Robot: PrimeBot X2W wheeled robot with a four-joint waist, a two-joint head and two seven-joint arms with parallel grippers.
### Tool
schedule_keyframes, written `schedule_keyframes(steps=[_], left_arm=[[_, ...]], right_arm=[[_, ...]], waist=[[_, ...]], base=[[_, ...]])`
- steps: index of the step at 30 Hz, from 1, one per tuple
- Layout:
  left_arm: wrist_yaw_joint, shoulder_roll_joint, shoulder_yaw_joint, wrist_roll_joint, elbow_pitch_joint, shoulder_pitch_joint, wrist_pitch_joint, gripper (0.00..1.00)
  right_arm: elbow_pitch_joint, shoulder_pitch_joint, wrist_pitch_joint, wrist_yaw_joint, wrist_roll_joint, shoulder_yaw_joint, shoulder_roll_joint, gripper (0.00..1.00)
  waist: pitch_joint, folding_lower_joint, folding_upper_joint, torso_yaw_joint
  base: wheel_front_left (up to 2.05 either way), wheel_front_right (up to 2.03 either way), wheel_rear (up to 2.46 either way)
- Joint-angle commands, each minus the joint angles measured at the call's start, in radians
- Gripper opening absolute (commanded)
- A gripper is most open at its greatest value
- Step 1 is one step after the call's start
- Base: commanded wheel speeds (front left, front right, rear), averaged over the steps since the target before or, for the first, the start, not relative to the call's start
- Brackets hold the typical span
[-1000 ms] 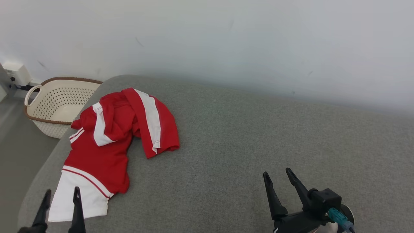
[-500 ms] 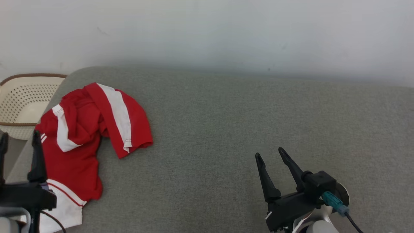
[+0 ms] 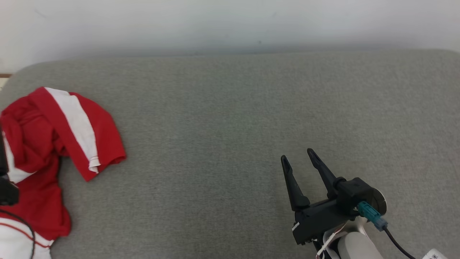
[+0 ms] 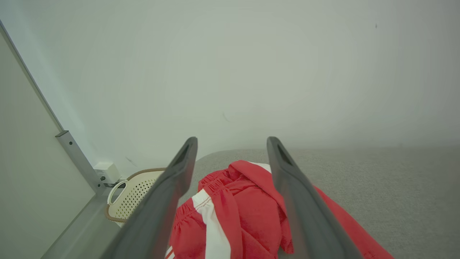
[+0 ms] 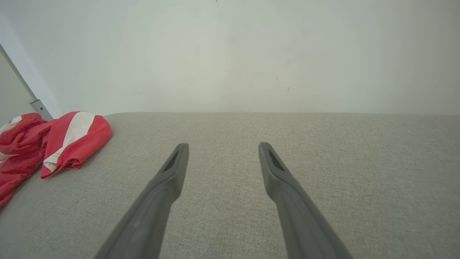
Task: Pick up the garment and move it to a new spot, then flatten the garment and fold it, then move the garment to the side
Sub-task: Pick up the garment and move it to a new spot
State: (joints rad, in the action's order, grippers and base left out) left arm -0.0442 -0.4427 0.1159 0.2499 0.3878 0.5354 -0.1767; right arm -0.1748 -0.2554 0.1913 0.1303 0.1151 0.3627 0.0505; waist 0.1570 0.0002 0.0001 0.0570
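On grey cushion (image 3: 230, 118): crumpled red-and-white garment (image 3: 43, 144)

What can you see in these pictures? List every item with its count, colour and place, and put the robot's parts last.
garment: one, red with white stripes, crumpled at the left end of the padded surface
padded surface: one, grey, against the wall
basket: one, cream with a brown rim, beside the surface's left end
wall: one, white, behind the surface
left gripper: one, dark fingers, open, pointing at the garment
right gripper: one, dark fingers, open, over bare surface
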Motion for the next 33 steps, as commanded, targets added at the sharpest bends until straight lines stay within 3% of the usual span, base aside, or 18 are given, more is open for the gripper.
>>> schedule_keyframes(steps=[1, 6, 15, 33], left_arm=[[-0.006, -0.012, 0.003, 0.001, 0.008, 0.014, 0.003, 1.00], [-0.022, -0.053, -0.004, 0.001, 0.098, 0.066, 0.027, 1.00], [-0.037, -0.080, -0.030, 0.009, 0.252, 0.109, 0.075, 1.00], [-0.058, -0.089, -0.129, -0.013, 0.529, 0.224, 0.203, 1.00]], right_arm=[[0.003, -0.011, 0.005, 0.001, 0.000, 0.004, -0.001, 1.00], [0.000, -0.028, 0.015, 0.001, 0.009, 0.004, -0.001, 1.00], [-0.015, -0.051, 0.033, 0.001, 0.019, 0.005, -0.001, 1.00], [-0.028, -0.070, 0.033, 0.001, 0.010, 0.005, -0.001, 1.00]], waist=[[0.049, -0.0002, -0.0001, -0.050], [0.085, -0.0002, -0.0001, -0.086], [0.125, -0.0002, -0.0001, -0.122], [0.144, -0.0002, -0.0001, -0.131]], base=[[0.00, 0.00, 0.00], [0.00, 0.00, 0.00], [0.00, 0.00, 0.00], [0.00, 0.00, 0.00]])
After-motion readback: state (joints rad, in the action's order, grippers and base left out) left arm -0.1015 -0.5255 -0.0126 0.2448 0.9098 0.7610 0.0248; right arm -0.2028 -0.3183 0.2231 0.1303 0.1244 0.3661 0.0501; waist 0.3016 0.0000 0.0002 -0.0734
